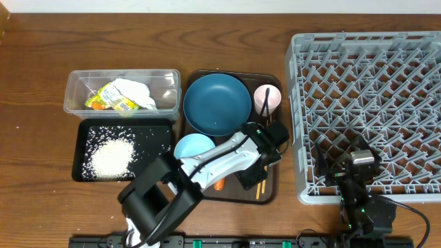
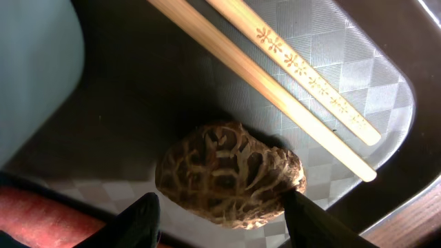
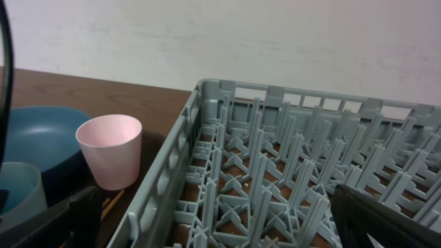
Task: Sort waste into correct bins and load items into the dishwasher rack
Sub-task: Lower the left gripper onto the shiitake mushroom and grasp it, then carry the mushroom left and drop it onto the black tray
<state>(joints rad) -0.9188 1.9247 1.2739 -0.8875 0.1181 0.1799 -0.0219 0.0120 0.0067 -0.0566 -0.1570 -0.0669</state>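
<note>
Waste sorting is in hand: the left gripper (image 2: 220,198) is open around the brown lump (image 2: 227,172) on the serving tray (image 2: 358,83) beside the chopsticks (image 2: 275,76), so next it should lift it across to the black tray (image 1: 78,150), probably, while the right gripper (image 3: 220,224) waits wide open over the rack (image 3: 275,145).

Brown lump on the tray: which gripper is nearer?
Left gripper: its fingers are open on either side of the brown lump. Right gripper hangs open above the dishwasher rack, well apart.
</note>
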